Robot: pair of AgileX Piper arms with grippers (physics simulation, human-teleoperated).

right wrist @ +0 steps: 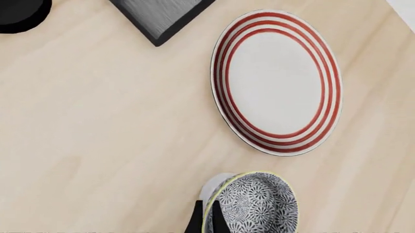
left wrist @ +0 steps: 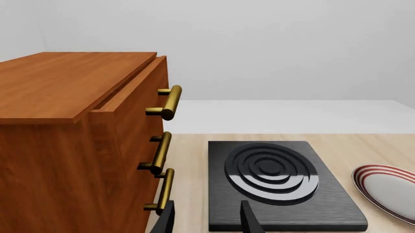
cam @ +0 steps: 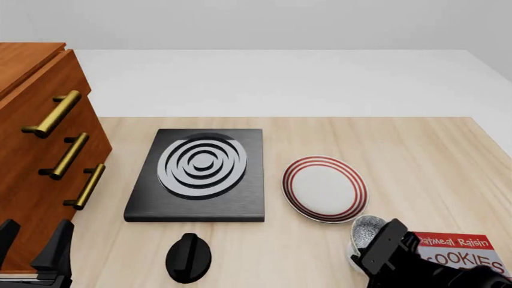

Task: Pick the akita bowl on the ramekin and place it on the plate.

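One akita bowl (right wrist: 254, 204), rim pinched by right gripper (right wrist: 206, 219), over ramekin (right wrist: 214, 187); plate (right wrist: 275, 80) bare.

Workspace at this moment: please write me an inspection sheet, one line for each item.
Surface: pale wooden table, white floor behind it.
Job's things: akita bowl tilted over the ramekin; plate bare, close beside them.
Clutter: black stove, black knob, cookies box, wooden cabinet with brass handles.
Grippers: right gripper has its fingers on either side of the bowl's rim, though whether they are clamped is not clear; left gripper is open, holding nothing, near the cabinet.
Cables: nothing seen.
Surroundings: plain grey wall.
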